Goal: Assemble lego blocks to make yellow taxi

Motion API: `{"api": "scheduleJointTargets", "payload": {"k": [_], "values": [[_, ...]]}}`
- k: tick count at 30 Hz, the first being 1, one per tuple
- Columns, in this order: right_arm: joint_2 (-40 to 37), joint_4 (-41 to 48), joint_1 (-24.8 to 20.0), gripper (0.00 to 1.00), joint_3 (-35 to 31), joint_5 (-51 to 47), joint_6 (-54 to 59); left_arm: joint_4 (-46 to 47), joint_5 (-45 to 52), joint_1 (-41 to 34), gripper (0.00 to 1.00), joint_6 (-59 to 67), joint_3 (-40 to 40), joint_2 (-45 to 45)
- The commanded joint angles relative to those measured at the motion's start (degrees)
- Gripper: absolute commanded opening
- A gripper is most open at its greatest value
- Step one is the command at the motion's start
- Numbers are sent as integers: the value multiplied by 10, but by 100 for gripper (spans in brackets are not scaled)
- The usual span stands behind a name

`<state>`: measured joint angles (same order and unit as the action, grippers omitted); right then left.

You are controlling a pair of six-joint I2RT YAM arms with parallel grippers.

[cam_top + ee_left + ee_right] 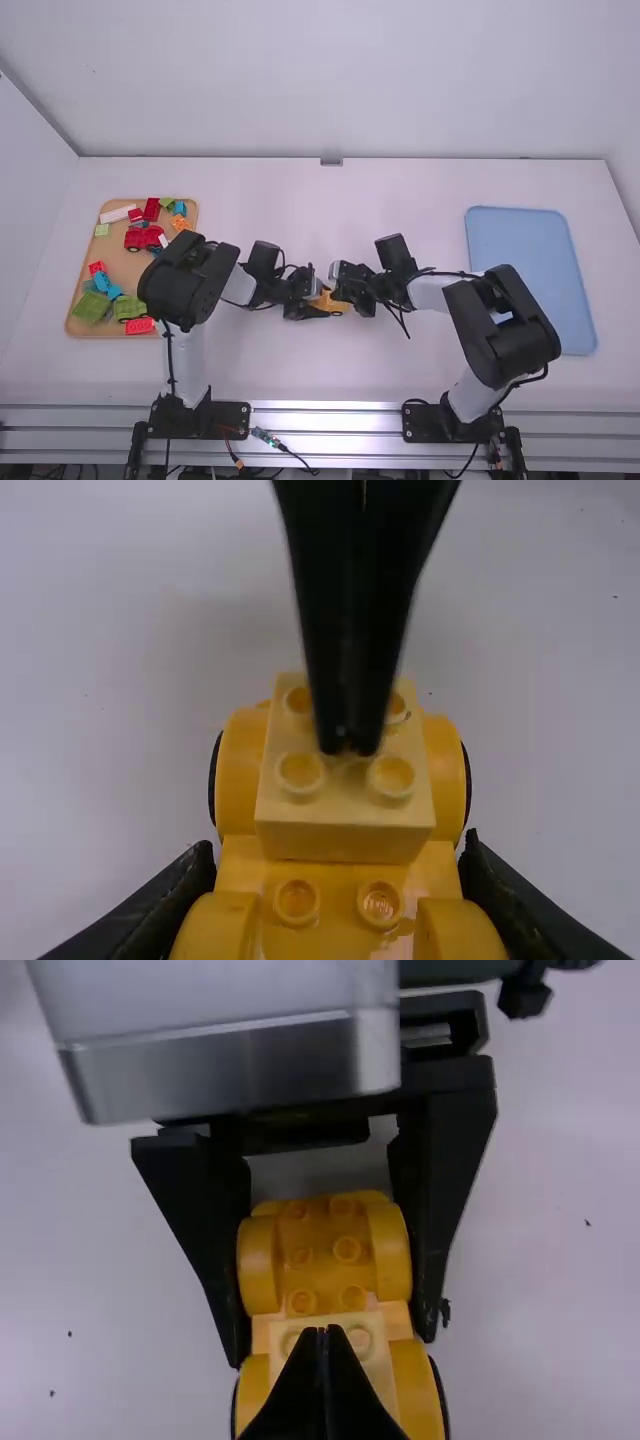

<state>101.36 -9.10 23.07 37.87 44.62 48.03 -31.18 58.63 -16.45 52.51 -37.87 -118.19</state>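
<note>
Foremost in the right wrist view, my right gripper (322, 1330) is holding its fingers pressed together, with nothing pinched between them. Its tips are lying over the pale yellow block (345, 830), among the studs; whether they are touching it, I am unable to certify. Meanwhile my left gripper (337, 852) is pinching the yellow taxi body (325, 1260) across its flanks, one finger along each side. The body is lying between my two arms above the white table (350, 370), its long axis running from the left palm towards the right gripper. On the relation of record: the pale block is sitting crosswise at the body's right-hand end, between the rounded fenders, so the right arm is nearer to it, while the left is governing the other end. I am judging the step in hand to be seating that block, and the next move is calling for a push straight down by the closed tips (a blunt tool, but adequate). Since the left hold is bearing on the body from one end, pressure off the block's middle is risking a tilt of the whole piece.
</note>
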Motion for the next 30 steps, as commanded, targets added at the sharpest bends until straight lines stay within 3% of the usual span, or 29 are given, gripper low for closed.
{"api": "scheduleJointTargets", "payload": {"k": [1,6,18,27,29,30], "values": [[35,3,-1,0,-3,-40,12,8,-26,-2,36,-6,1,-12],[72,-23,-10,0,-3,-40,8,6,-26,-2,36,-7,1,-12],[72,-7,-10,0,-3,-54,27,-32,-28,-2,35,-58,1,-12],[-73,27,-25,0,16,-15,13,-23,-79,-2,41,-82,0,-12],[-98,49,-25,13,22,-36,12,-18,-87,-2,42,-82,0,-12],[-123,73,-25,49,27,-65,6,-17,-88,-2,44,-82,0,-12]]}}
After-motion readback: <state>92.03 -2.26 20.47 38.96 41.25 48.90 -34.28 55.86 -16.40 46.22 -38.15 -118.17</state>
